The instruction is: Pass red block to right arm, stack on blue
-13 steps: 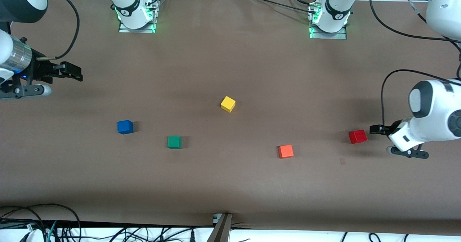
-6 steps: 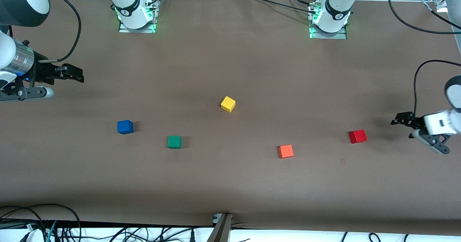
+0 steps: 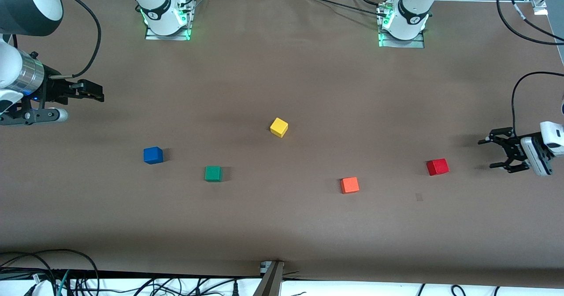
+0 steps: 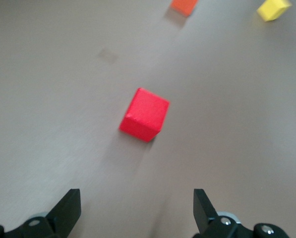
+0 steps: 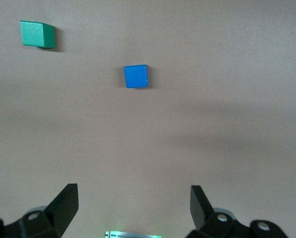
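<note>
The red block (image 3: 437, 167) (image 4: 144, 115) lies on the brown table toward the left arm's end, with nothing touching it. My left gripper (image 3: 487, 153) (image 4: 137, 208) hovers open and empty over bare table beside that block, its spread fingers pointing at it. The blue cube (image 3: 153, 155) (image 5: 136, 76) sits alone toward the right arm's end. My right gripper (image 3: 98, 94) (image 5: 133, 203) is open and empty, over bare table at the right arm's end, well apart from the blue cube.
A green cube (image 3: 213, 173) (image 5: 37, 33) lies beside the blue one. An orange cube (image 3: 350, 185) (image 4: 184, 5) sits between the green and red ones. A yellow cube (image 3: 279, 127) (image 4: 273, 8) rests near the table's middle. Cables run along the table's front edge.
The left arm has pulled back from right beside the red block toward its own end of the table and turned its wrist. The right gripper stayed almost still. No cube moved.
</note>
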Controlling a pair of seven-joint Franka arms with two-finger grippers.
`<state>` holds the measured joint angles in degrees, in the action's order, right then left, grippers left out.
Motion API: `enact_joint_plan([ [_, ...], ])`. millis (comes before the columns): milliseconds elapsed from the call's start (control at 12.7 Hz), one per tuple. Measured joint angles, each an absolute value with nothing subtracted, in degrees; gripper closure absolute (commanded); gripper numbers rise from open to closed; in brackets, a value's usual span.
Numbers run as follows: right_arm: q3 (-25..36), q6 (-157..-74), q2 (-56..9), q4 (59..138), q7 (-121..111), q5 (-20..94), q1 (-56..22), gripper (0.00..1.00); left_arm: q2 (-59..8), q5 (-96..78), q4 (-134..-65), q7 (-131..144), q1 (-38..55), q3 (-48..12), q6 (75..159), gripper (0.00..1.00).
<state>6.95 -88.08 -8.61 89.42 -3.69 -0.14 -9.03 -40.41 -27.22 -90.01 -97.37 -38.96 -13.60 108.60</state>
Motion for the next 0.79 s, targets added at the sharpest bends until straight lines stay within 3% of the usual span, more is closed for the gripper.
enact_joint_plan([
  [790,6.93,-88.09,-8.95,89.4,-3.69,-0.11,-9.09,0.0,-52.53,-42.02,-86.25,-123.97,-40.75,-13.92,102.34,0.0],
])
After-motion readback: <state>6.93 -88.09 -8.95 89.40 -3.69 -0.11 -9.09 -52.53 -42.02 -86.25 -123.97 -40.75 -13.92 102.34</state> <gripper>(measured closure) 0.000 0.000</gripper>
